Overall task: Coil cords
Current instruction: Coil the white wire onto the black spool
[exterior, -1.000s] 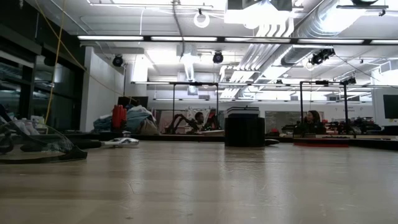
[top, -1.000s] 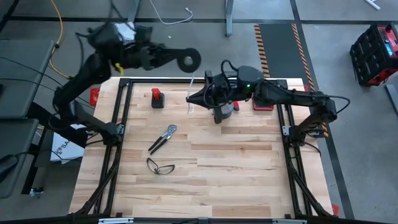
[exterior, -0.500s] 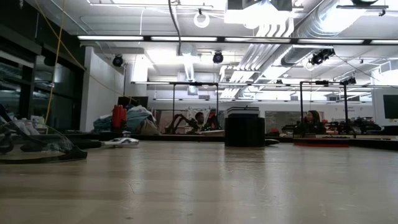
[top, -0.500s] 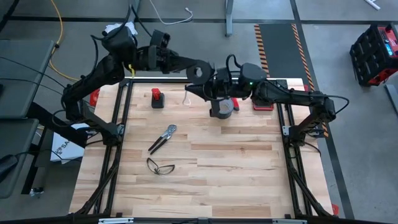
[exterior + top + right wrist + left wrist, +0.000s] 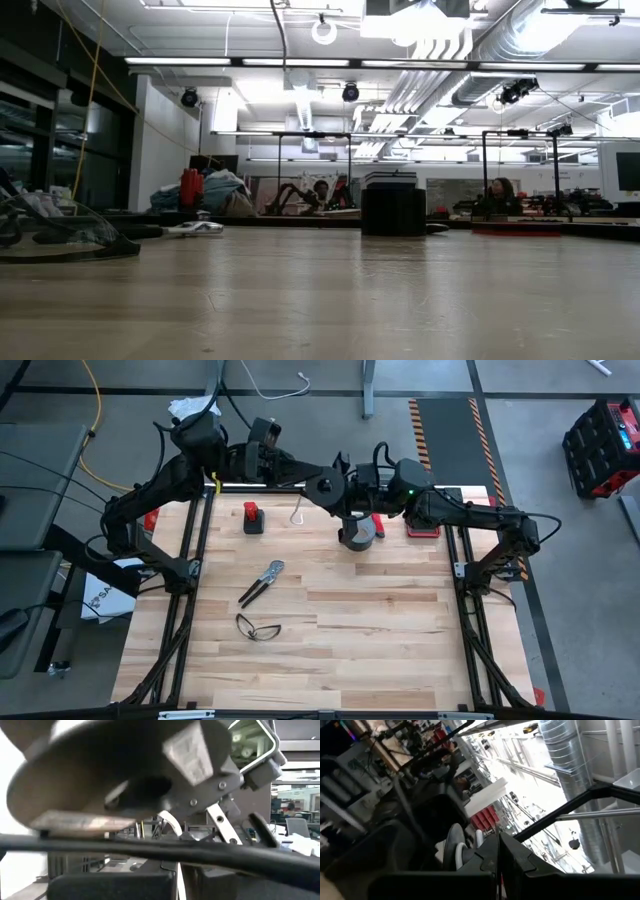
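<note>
Near the table's (image 5: 330, 620) left edge lie glasses (image 5: 258, 627), then pliers (image 5: 262, 581). Toward the far edge stand a red-topped object (image 5: 252, 518) and grey tape roll (image 5: 358, 532). Above the far edge, left gripper (image 5: 309, 469) grips the black spool (image 5: 321, 486); white cord (image 5: 297, 511) dangles beneath. Right gripper (image 5: 345, 482) meets it, fingers apparently closed.

Both arms and the grey tape roll (image 5: 358, 531) crowd the table's (image 5: 380, 640) far edge; the near right lies open.
</note>
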You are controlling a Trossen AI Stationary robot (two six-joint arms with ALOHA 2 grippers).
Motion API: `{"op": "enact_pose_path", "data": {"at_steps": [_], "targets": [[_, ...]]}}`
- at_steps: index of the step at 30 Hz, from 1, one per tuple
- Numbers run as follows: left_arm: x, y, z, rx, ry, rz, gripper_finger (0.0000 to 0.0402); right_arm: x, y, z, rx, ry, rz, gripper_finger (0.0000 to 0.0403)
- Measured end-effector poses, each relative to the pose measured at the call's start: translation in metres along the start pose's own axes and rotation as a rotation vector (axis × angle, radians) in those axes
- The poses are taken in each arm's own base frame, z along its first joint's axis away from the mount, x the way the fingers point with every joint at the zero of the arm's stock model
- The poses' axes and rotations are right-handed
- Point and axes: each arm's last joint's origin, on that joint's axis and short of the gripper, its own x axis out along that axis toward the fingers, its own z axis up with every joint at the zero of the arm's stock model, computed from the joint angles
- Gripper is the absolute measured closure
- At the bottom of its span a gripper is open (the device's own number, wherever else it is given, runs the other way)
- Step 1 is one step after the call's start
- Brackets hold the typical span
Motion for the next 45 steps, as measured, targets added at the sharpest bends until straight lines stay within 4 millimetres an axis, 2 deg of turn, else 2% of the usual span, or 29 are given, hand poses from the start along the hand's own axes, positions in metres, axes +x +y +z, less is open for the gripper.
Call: {"op": "enact_pose_path", "data": {"at_steps": [6,13,22,27,34,37,45], "targets": [[0.001,0.005,-0.007,-0.057,0.107,0.029,0.0402,-0.002,-0.007,0.001,-0.013,-0.012,-0.020,0.0403],[-0.014,0.009,-0.012,-0.049,0.208,0.120,0.0402,-0.004,-0.019,-0.001,-0.063,0.013,-0.048,0.0403],[-0.040,0.016,-0.009,0.075,0.238,0.278,0.0402,-0.010,-0.032,-0.002,-0.107,0.074,-0.070,0.0403],[-0.043,0.023,-0.007,0.137,0.262,0.316,0.0401,-0.012,-0.035,-0.006,-0.104,0.125,-0.082,0.0402],[-0.054,0.036,-0.002,0.331,0.294,0.441,0.0402,-0.020,-0.041,-0.005,-0.130,0.196,-0.135,0.0402],[-0.058,0.041,0.001,0.430,0.293,0.509,0.0401,-0.026,-0.047,0.003,-0.123,0.185,-0.176,0.0401],[-0.066,0.039,0.008,0.776,0.259,0.645,0.0401,-0.032,-0.054,0.005,-0.069,0.211,-0.212,0.0401]]}}
